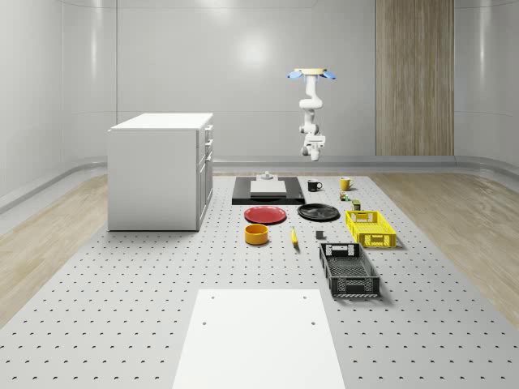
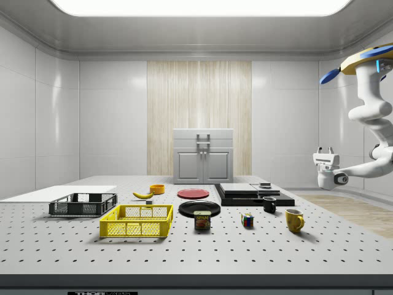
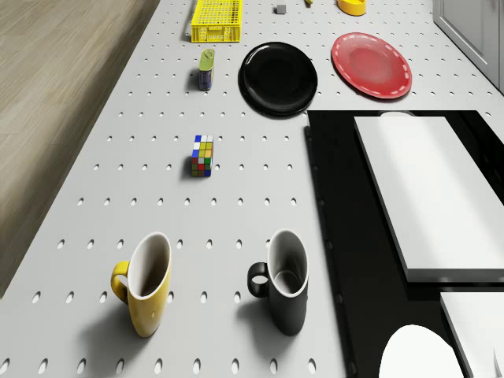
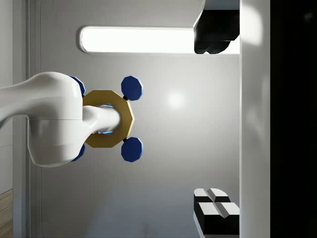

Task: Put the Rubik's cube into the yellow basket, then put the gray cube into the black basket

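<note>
A pale perforated bench point(image 1: 122, 308) fills the floor of a grey-walled room. On it the Rubik's cube point(image 3: 202, 155) sits alone on bare surface, between the tin can point(image 3: 206, 69) and the two mugs, a yellow mug point(image 3: 146, 283) and a black mug point(image 3: 285, 279). Beyond the can lies the yellow basket point(image 2: 135, 229); the gray cube point(image 1: 319, 236) rests between it and the banana.

The drone point(image 1: 309, 74) hovers high near the mug end of the bench. The gripper point(image 2: 325, 151) hangs well above the surface, turned upward, its fingers point(image 4: 215, 213) spread wide and holding nothing.

The arm likely has to swing right round before descending. A hurried turn could sway the drone and put the fingers off-centre, nudging the cube towards the can or clipping a mug.

The wrist view looks up at the rotors and shows the gap between the fingers. The side view gives the gripper's height, and the drone view gives the cube's spacing from its neighbours.
</note>
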### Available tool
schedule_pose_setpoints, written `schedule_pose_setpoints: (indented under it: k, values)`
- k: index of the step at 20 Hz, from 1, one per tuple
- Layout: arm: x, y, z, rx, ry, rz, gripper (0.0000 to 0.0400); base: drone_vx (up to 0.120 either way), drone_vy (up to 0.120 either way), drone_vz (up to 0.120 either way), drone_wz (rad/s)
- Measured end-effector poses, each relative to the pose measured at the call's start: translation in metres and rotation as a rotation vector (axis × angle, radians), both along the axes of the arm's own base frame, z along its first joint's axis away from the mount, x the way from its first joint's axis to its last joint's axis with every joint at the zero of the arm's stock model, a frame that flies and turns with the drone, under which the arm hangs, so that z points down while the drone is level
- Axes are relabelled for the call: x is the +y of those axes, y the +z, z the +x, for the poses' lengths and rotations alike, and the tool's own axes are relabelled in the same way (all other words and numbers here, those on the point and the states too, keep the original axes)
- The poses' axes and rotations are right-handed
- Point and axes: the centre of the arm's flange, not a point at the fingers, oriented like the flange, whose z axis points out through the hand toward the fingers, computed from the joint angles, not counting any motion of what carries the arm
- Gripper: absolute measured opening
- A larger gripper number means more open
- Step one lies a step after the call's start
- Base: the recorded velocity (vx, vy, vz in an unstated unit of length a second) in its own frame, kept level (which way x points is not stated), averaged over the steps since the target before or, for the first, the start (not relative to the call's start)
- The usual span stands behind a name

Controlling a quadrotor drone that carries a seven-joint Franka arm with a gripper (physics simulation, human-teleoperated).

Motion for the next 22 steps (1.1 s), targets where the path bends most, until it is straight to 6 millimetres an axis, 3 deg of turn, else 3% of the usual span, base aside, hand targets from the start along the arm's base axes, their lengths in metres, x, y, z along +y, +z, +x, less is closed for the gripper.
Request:
schedule_pose_setpoints:
  k: [22]
  values:
    - [0.0017,0.0004,-0.0016,-0.017,0.0,-0.017,0.04,0.118,0.12,0.0,0.0]
